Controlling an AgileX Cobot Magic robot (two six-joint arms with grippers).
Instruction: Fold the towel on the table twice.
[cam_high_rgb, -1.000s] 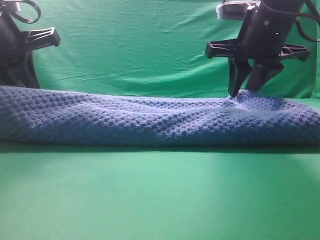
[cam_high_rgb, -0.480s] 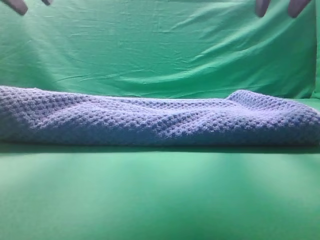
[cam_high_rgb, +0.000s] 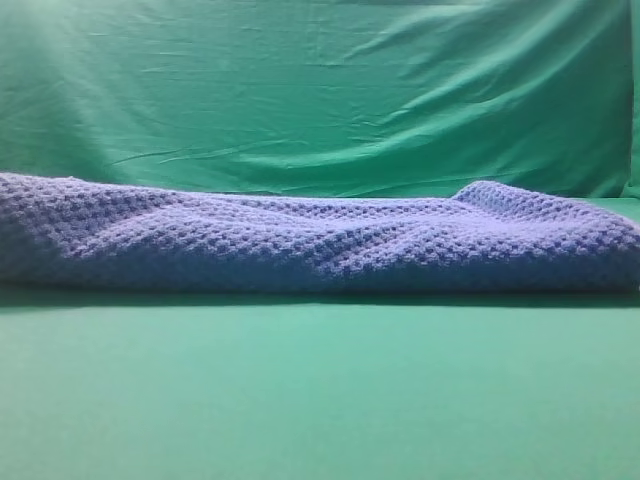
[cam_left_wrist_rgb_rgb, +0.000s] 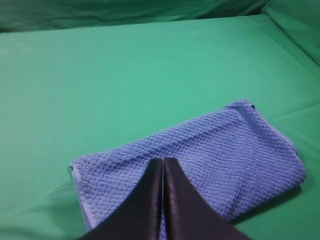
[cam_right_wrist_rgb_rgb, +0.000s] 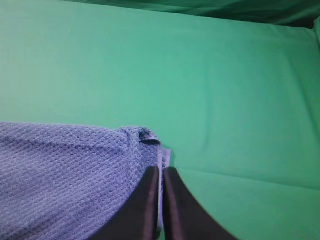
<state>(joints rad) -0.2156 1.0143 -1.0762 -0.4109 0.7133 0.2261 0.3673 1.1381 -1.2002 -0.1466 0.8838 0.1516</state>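
Blue-grey towel (cam_left_wrist_rgb_rgb: 200, 155) lies folded below both closed tools (cam_left_wrist_rgb_rgb: 162, 165) (cam_right_wrist_rgb_rgb: 160, 172).

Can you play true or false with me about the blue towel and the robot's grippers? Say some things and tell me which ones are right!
1. The towel lies folded on the green table. True.
2. The left gripper is wide open. False: its jaws are pressed together, shut.
3. The right gripper is holding the towel up in the air. False: it is shut and empty, raised above the towel, which lies flat on the table.
4. In the exterior high view, no gripper can be seen. True.
5. The towel is smooth and red. False: it is blue-purple with a bumpy waffle texture.
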